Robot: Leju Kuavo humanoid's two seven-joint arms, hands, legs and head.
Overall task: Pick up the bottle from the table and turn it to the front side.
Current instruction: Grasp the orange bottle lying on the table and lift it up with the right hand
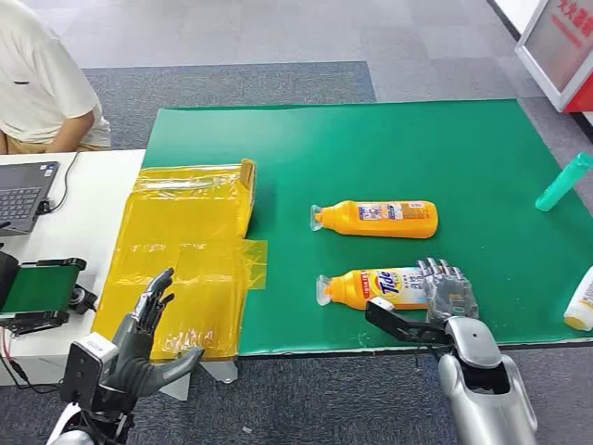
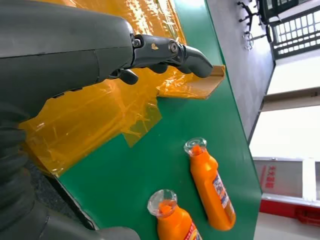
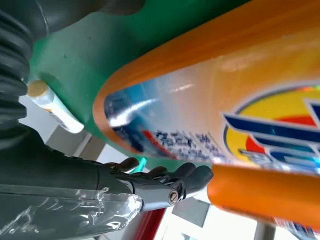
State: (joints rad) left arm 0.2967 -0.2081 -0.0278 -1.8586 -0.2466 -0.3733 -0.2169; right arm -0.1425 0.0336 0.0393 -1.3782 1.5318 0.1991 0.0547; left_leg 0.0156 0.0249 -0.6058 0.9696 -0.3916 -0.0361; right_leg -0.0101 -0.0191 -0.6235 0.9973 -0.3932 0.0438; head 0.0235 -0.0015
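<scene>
My right hand lies over the base end of the near bottle, and its fingers cover that end, so from the head view I cannot tell whether they close on it or just rest there. My wrist camera sticks out along the table's front edge, beside the bottle. In the right wrist view the bottle's label fills most of the picture, too near to show the whole shape, and my fingertips sit just off its orange side; whether they touch I cannot say.

The near bottle lies on its side on the green mat, cap pointing left, Tide label up. The far bottle lies parallel behind it, apart from it. A teal bottle is cut off at the right edge, and a white bottle too.

My left hand hangs before the table, fingers spread, holding nothing, above the yellow sheet. The left wrist view shows both clear caps, which the head view gives only small.

A person's sleeve, a laptop and a phone sit at the left.
</scene>
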